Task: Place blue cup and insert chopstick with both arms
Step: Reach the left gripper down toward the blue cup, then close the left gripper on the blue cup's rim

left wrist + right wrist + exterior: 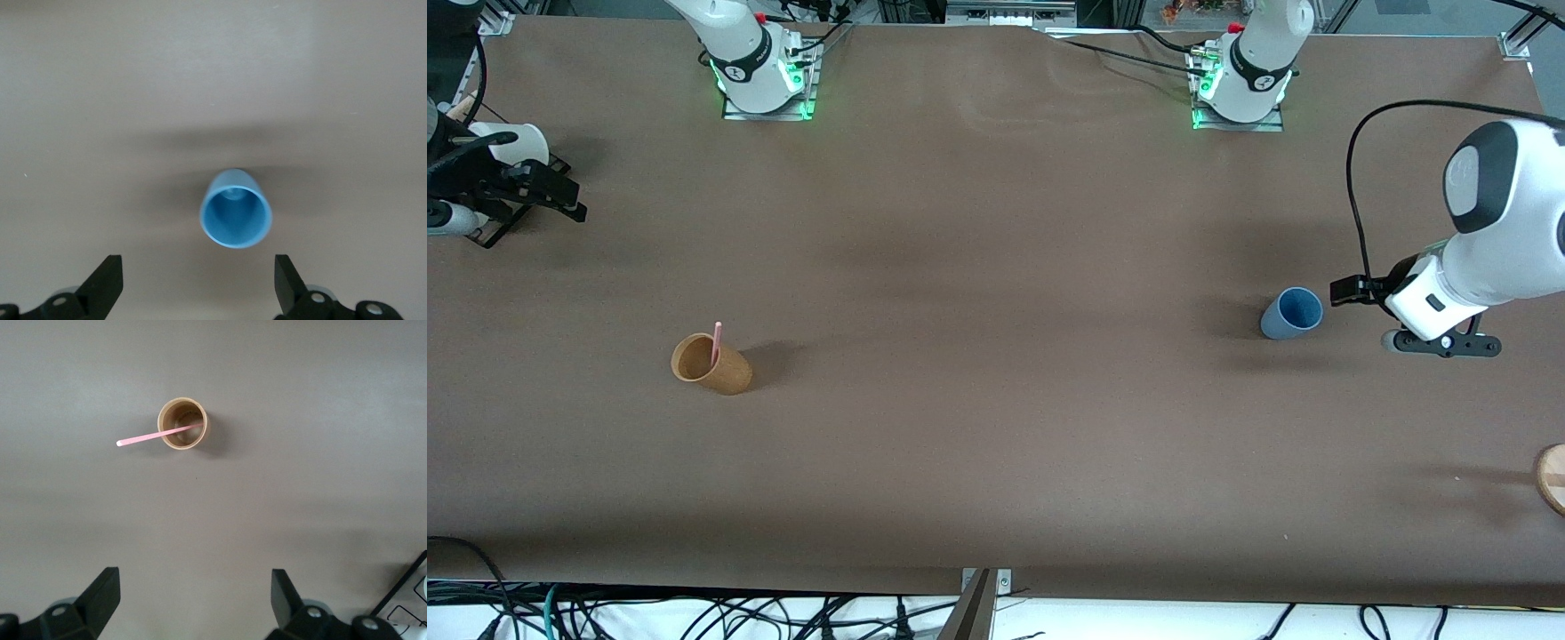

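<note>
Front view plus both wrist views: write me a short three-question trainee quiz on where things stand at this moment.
1. True or false: the chopstick stands in the blue cup.
2. Which tool is lined up on the blue cup? A) left tool B) right tool
3. Fill in: the tan cup sits toward the ___ arm's end of the table.

Key
1. False: it leans in the tan cup; the blue cup is empty.
2. A: the left wrist view shows the blue cup ahead of its open fingers.
3. Right.
</note>
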You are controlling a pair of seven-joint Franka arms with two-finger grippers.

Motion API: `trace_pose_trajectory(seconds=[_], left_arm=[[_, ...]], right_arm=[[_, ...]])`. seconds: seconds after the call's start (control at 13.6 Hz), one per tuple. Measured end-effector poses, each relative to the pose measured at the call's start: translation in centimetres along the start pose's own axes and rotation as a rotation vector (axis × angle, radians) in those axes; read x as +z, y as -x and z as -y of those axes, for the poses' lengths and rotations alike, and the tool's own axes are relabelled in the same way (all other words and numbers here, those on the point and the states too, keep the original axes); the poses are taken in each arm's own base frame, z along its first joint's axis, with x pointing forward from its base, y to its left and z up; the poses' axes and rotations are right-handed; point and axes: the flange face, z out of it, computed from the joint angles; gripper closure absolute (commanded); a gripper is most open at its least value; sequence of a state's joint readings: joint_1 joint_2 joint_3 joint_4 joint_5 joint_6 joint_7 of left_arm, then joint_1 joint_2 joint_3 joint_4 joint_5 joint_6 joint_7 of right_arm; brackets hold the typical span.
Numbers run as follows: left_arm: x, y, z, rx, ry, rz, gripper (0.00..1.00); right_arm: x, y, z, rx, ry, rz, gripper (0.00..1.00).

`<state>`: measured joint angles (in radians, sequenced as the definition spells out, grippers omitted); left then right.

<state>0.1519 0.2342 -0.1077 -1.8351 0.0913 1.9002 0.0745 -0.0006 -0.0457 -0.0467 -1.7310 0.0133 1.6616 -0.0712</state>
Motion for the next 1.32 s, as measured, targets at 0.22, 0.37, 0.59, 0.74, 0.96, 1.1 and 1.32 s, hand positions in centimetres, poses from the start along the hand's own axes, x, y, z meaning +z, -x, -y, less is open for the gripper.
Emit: trace_pose_trajectory(seconds=[0.22,0.37,0.59,0.74,0.96,1.1,1.32], left_arm=[[4.2,0.8,1.8,0.015,-0.015,-0.014,0.0],[5.7,1.1,1.7,0.018,-0.014,-0.033,0.0],[8.2,1.6,1.3,0.024,-0.013,-0.071,0.0],[9.5,1.9,1.0,0.034,-0.018,-0.105,0.0],[10.2,2.0,0.9,0.059,-0.045,-0.13,0.0],[10.2,1.9,0.9,0.06,-0.046,-0.138,0.0],[10.7,2.1,0.8,0.064,-0.045,-0.144,0.0]], right_arm=[[0.0,0.0,0.0,0.0,0.0,0.0,0.0],[0.0,0.0,0.0,0.0,0.0,0.0,0.0],[0.0,0.0,0.0,0.0,0.0,0.0,0.0],[0.0,0.0,0.0,0.0,0.0,0.001,0.0],[0.1,0.1,0.0,0.0,0.0,0.006,0.0],[0.1,0.1,0.0,0.0,-0.001,0.008,0.0],[0.1,0.1,0.1,-0.001,-0.001,0.01,0.0]])
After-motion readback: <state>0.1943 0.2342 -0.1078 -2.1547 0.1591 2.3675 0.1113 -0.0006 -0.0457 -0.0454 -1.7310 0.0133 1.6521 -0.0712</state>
